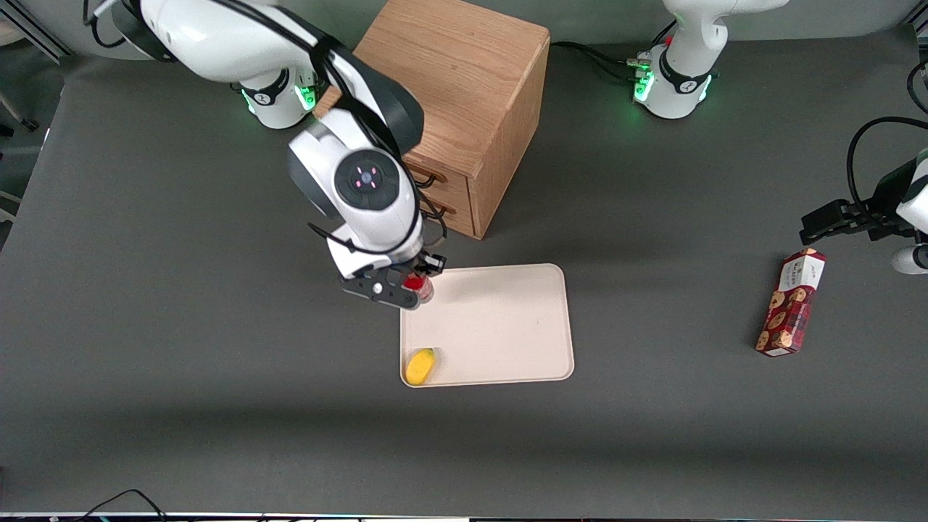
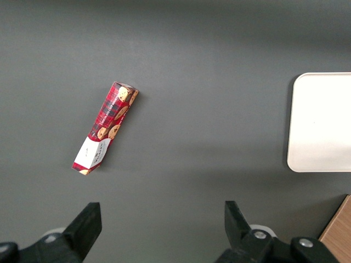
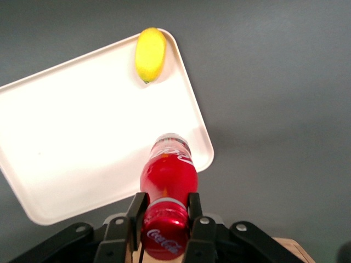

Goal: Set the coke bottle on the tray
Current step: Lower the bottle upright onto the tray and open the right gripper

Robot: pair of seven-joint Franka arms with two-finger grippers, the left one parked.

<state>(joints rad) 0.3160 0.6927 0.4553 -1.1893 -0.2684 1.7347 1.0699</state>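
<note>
My right gripper (image 1: 418,285) is shut on the neck of the small red coke bottle (image 1: 420,287), just under its red cap. In the right wrist view the bottle (image 3: 169,172) hangs upright between the fingers (image 3: 136,212), its silvery base over the corner of the cream tray (image 3: 82,131). In the front view the gripper and bottle are at the tray's (image 1: 500,326) corner nearest the wooden cabinet, on the working arm's side. I cannot tell whether the base touches the tray.
A yellow fruit-like object (image 1: 420,366) lies in the tray's corner nearest the front camera. The wooden drawer cabinet (image 1: 464,109) stands just past the tray. A red cookie box (image 1: 792,302) lies toward the parked arm's end of the table.
</note>
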